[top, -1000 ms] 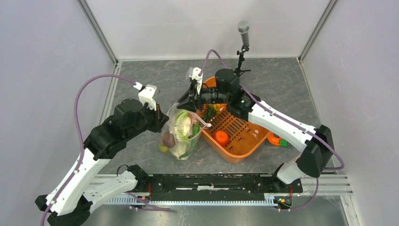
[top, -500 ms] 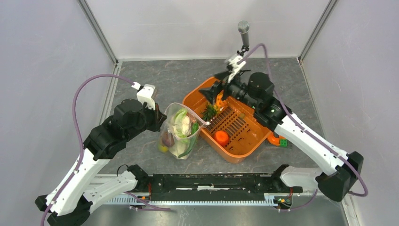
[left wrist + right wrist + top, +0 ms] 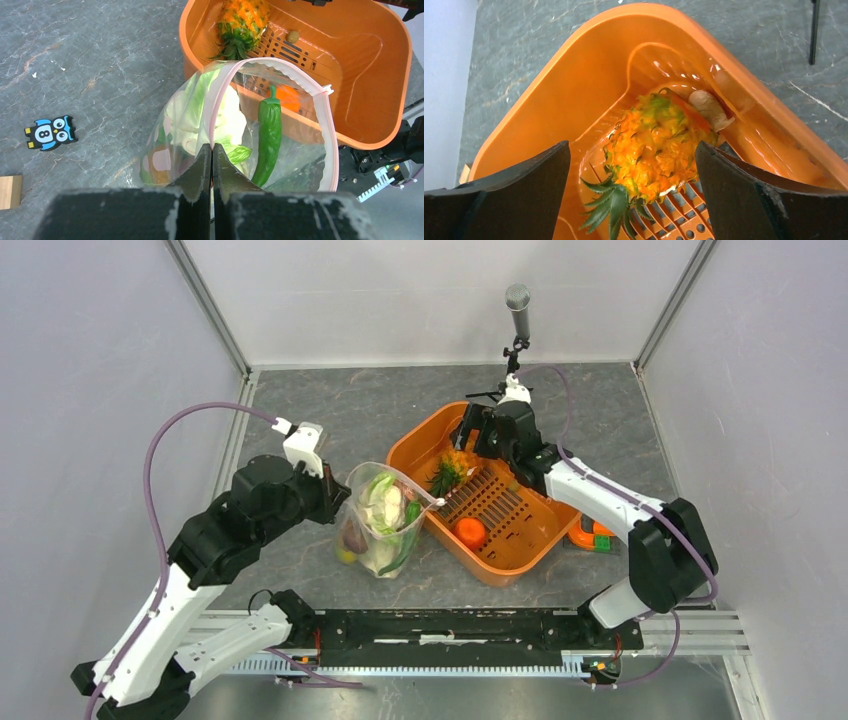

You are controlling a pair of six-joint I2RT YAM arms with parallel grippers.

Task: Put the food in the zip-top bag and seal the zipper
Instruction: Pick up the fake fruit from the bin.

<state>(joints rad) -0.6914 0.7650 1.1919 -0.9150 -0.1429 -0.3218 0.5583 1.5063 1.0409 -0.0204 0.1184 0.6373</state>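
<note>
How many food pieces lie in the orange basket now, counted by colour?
Orange: 2, the pineapple and a round fruit
Beige: 1, a small knobbly piece
Total: 3

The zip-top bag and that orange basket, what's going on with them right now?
The left end effector is pinched shut on the pink zipper of the zip-top bag, holding its mouth open beside the orange basket. A green pepper and leafy cabbage are already inside. The right end effector hovers wide open over the pineapple in the basket, not gripping it.
</note>
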